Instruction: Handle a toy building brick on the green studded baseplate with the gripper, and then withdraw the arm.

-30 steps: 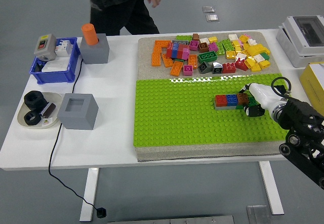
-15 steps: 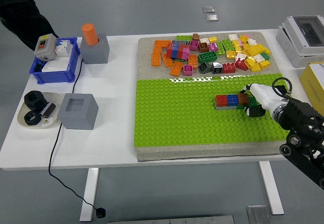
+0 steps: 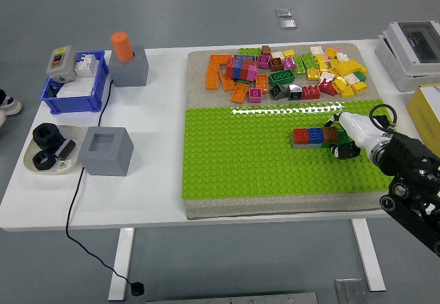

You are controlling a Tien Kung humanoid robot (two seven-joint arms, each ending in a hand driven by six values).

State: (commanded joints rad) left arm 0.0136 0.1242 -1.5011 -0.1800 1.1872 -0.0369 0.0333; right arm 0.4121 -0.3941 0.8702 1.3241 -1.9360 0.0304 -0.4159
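One robot hand (image 3: 346,139) in view, right one, coming in from right edge onto green baseplate (image 3: 261,159). White fingers (image 3: 354,126) pinching green brick (image 3: 335,141) at right end of short brick row (image 3: 315,137): red, blue, brown, all stuck on baseplate. Loose brick pile (image 3: 285,73) sits on tan mat beyond baseplate. Left part of table (image 3: 137,187): blue bin (image 3: 74,87), two grey blocks, one with orange peg (image 3: 123,46).
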